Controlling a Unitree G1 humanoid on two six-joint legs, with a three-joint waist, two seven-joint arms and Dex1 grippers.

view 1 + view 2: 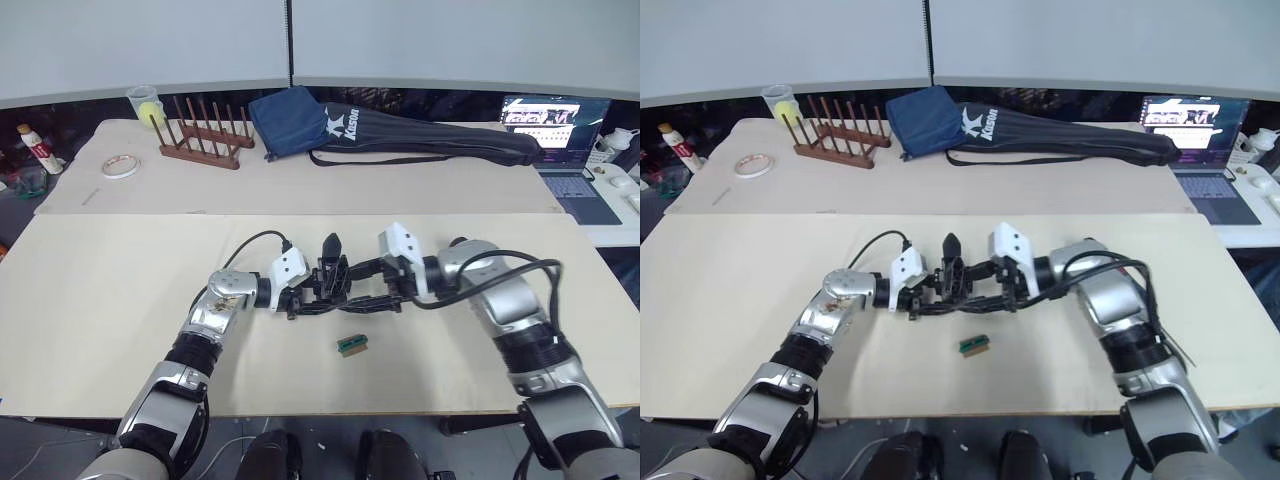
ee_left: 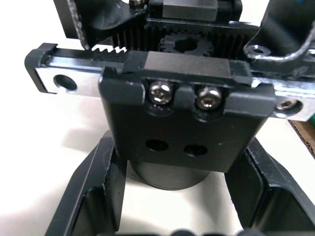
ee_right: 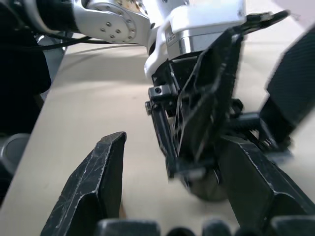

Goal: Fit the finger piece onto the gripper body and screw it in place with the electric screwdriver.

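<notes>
While the body (image 1: 332, 278) is clamped by the left gripper (image 1: 310, 295) and flanked by the spread-open right gripper (image 1: 385, 292), it could be knocked askew by a careless closing; the finger piece cannot be made out.

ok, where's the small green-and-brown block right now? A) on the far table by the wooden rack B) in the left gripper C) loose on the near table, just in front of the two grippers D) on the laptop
C: the green-and-brown block lies loose on the near table, just in front of the left gripper and right gripper, touched by neither.
</notes>
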